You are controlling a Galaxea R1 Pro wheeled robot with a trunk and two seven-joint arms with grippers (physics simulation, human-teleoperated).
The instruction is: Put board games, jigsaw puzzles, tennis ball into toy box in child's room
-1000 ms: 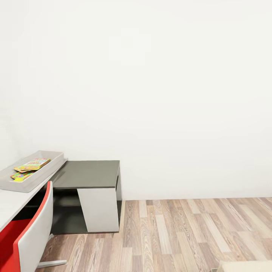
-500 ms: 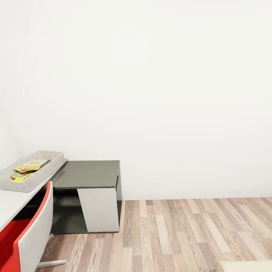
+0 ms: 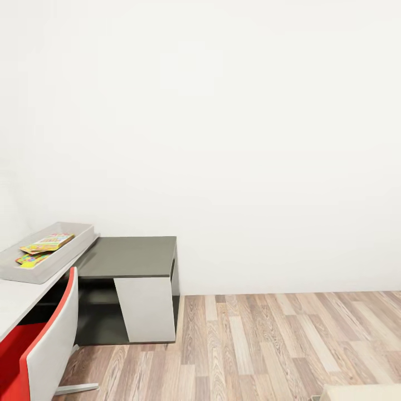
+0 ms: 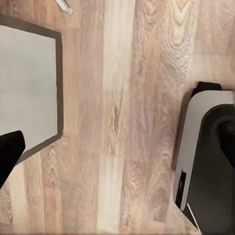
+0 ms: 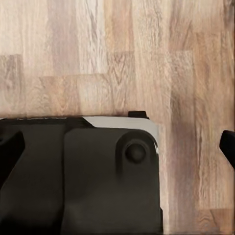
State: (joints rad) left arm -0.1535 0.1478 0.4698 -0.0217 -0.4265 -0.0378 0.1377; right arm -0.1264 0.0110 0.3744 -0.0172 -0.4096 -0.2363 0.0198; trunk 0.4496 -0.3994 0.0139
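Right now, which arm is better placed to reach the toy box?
Left, probably. The toy box sits at the head view's far left on the table, the left arm's side. The left claw and right claw point at wood floor, open and empty.

Light grey toy box [image 3: 71, 245] holding multicolour jigsaw puzzles [image 3: 48, 243]; white-topped table [image 3: 16, 298] joined to dark grey section [image 3: 129, 256]; red-and-white chair [image 3: 42, 345]; plain white wall [image 3: 250, 139]; brown wood-plank floor [image 3: 267, 345].

light: bright, even | shadows: soft under table [image 3: 133, 257] | focus: slightly soft
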